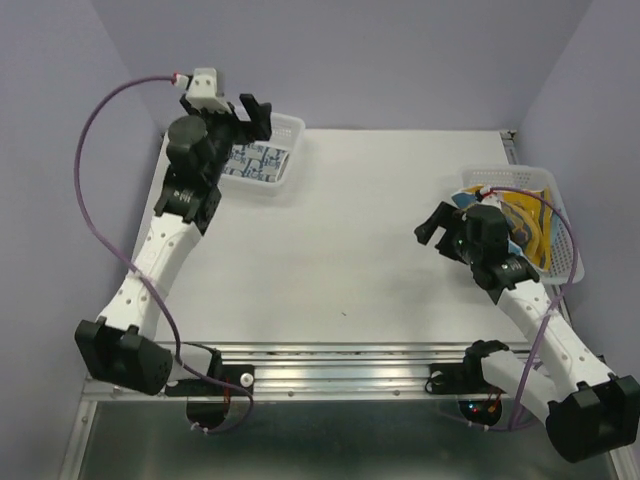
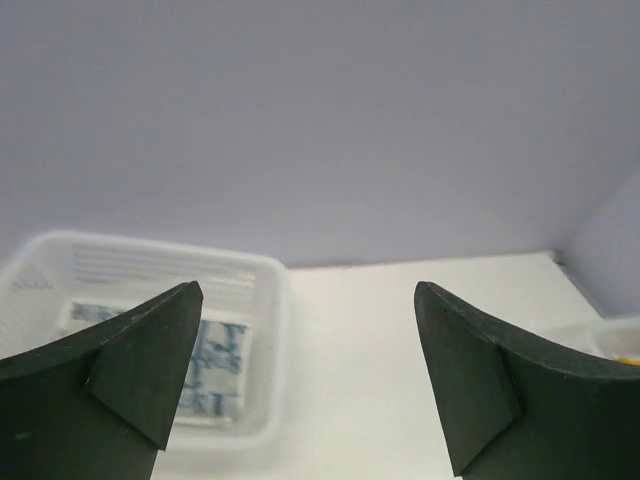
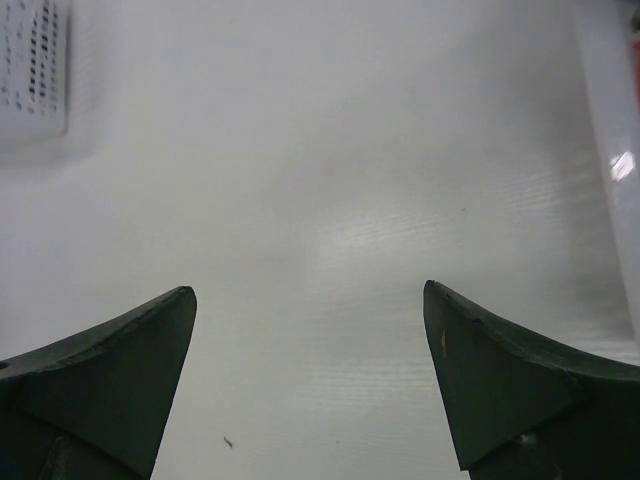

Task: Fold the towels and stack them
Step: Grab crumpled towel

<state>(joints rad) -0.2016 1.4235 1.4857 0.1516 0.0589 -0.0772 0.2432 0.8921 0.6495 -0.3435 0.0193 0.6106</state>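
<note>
Folded blue-white towel (image 1: 255,162) in mesh basket (image 1: 295,130), left gripper (image 2: 308,290) and right gripper (image 3: 310,290) released

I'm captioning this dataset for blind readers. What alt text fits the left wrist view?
The left claw, open and empty, faces a white mesh basket holding a flat blue-and-white towel. The basket sits on a white table with a lavender wall behind.

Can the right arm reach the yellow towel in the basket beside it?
Probably yes: the yellow towel lies exposed in the basket beside the right arm, though its open, empty jaws face away.
</note>
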